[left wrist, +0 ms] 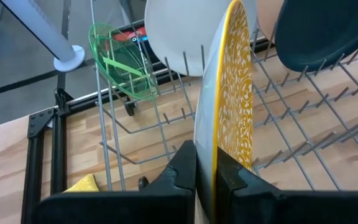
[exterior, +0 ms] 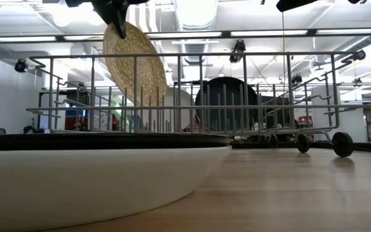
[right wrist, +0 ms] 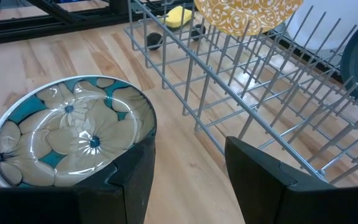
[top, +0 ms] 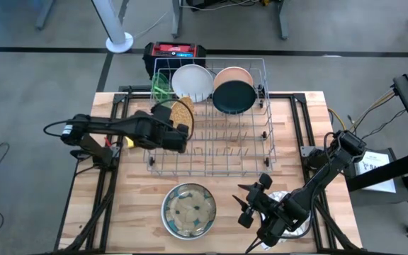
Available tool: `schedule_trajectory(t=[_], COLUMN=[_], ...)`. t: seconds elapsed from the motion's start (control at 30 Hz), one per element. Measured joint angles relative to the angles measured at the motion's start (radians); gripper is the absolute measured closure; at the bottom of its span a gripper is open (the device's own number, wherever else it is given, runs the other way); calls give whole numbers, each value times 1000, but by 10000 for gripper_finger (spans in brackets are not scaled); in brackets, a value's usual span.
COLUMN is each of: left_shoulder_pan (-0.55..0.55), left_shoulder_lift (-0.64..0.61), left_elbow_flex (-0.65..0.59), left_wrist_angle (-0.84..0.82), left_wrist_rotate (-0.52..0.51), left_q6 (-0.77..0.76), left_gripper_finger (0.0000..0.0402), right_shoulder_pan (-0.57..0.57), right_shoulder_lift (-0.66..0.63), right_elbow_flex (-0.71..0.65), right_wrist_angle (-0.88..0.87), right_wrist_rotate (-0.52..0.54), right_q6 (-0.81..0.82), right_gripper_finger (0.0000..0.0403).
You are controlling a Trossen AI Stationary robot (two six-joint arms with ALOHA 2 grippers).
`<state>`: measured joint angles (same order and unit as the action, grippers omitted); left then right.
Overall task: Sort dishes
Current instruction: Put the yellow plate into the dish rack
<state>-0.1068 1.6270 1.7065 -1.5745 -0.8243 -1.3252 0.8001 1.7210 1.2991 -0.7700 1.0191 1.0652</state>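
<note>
My left gripper [top: 180, 129] is shut on a round plate [top: 180, 111] with a yellow-tan speckled face and a white back, over the left part of the wire dish rack [top: 211, 159]. At the rack's far end a lime-green dish [top: 161, 86], a white plate [top: 192, 81], a peach plate [top: 236, 73] and a black plate [top: 234, 97] stand on edge between tines. A bowl with a teal flower pattern [top: 188, 210] rests on its base on the table near the front edge. My right gripper [right wrist: 188, 180] stands open just right of that bowl, touching nothing. My left gripper pinches the speckled plate's rim [left wrist: 213, 163] between its two fingers [left wrist: 186, 171], one on the white back, one on the patterned face. The fingers slant down from the table's left side. The plate stands on edge, tilted [exterior: 134, 64], inside the rack; whether it touches the tines I cannot tell.
A yellow sponge [top: 127, 142] lies on the table left of the rack. A pale dish [top: 297, 221] sits partly hidden under my right arm. A black and red case [top: 174, 53] stands beyond the rack's far side. Bare wood lies near the front left.
</note>
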Motion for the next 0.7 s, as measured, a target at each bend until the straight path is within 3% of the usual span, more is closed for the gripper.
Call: schedule_trajectory(t=[0.7], left_shoulder_pan=[-10], left_shoulder_lift=[2], left_elbow_flex=[16], left_wrist_angle=[-3], left_wrist_rotate=[32], left_q6=[-23], left_gripper_finger=[400], right_shoulder_pan=[-3], right_shoulder_lift=[15], right_elbow_flex=[0], right_wrist_angle=[17], right_wrist_rotate=[0], right_q6=[0], right_gripper_finger=[217])
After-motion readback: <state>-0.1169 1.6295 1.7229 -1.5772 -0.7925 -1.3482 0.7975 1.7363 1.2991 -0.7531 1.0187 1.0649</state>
